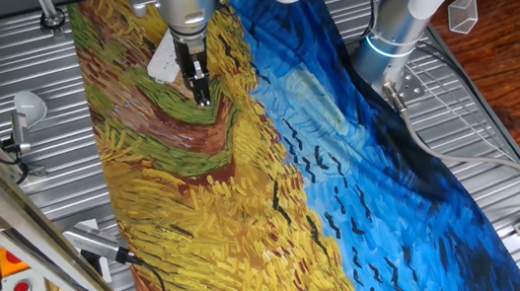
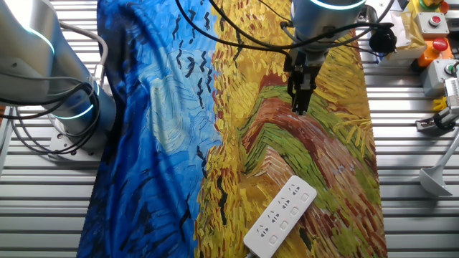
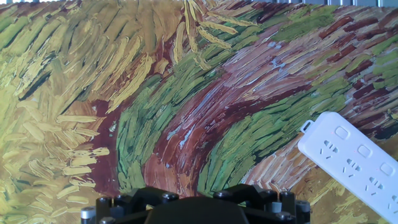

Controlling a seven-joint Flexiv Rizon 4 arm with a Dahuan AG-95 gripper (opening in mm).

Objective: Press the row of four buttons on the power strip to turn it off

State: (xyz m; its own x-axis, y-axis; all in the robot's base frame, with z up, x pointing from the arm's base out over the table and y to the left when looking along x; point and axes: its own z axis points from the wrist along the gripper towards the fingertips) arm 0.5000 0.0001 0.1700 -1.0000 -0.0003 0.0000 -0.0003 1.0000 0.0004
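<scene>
1. At the left of the other fixed view, a second arm's grey base (image 2: 72, 115) stands on the ribbed desk (image 2: 43, 208), clear of the work. Judging by where it sits, it plays no part in this task.

2. A painted cloth (image 2: 158, 143) covers the middle of the desk, blue on its left half and yellow, green and brown on its right. It probably serves as a busy backdrop, against which the white strip stands out.

3. The gripper (image 2: 300, 97) hangs from the wrist over the brown and green swirl, fingers pointing straight down at the cloth. That upright pose suits poking down with the tips. I cannot tell whether the fingers are spread or pressed together, since no view shows the tips clearly.

4. The power strip (image 2: 281, 216) lies flat on the cloth at the near edge, slanted, well apart from the gripper. In the hand view it shows only at the right edge.

5. The 4 buttons (image 3: 359, 150) run along 1 long edge, face up, so a downward press should reach them. None is touched yet.
</scene>
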